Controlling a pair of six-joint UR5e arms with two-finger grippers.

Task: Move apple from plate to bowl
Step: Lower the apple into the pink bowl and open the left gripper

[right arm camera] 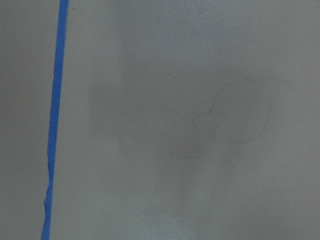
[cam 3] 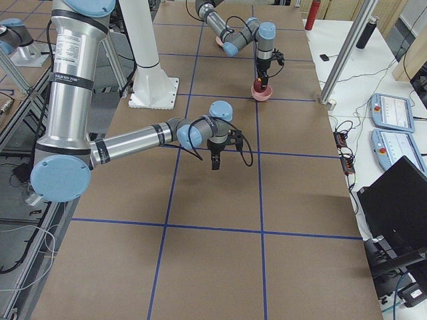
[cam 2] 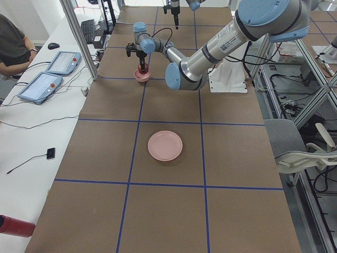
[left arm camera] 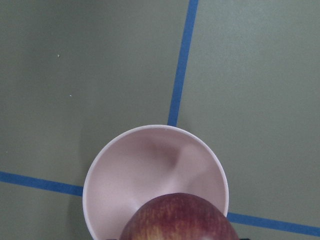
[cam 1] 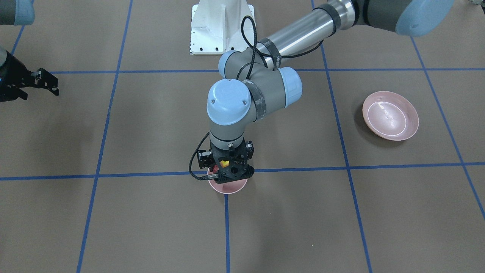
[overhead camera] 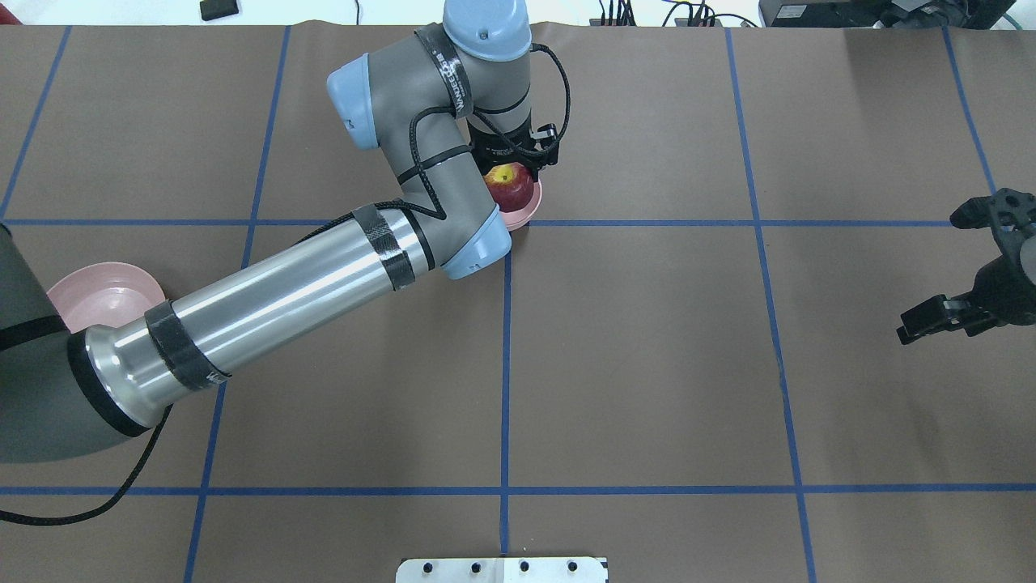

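Note:
My left gripper (cam 1: 228, 172) is shut on the dark red apple (overhead camera: 508, 186) and holds it right over the small pink bowl (cam 1: 227, 187). In the left wrist view the apple (left arm camera: 180, 220) fills the bottom edge, and the bowl's (left arm camera: 150, 170) bare inside shows beneath it. The gripper's fingers are hidden by its body. The wide pink plate (cam 1: 390, 115) lies bare far off on my left side; the overhead view shows it (overhead camera: 105, 295) partly behind my left arm. My right gripper (overhead camera: 951, 267) is open and empty, far to the right.
The table is brown paper with a blue tape grid (overhead camera: 506, 356). A white mounting base (cam 1: 221, 26) stands at the robot's side of the table. Tablets (cam 2: 52, 74) and an operator sit beyond the far edge.

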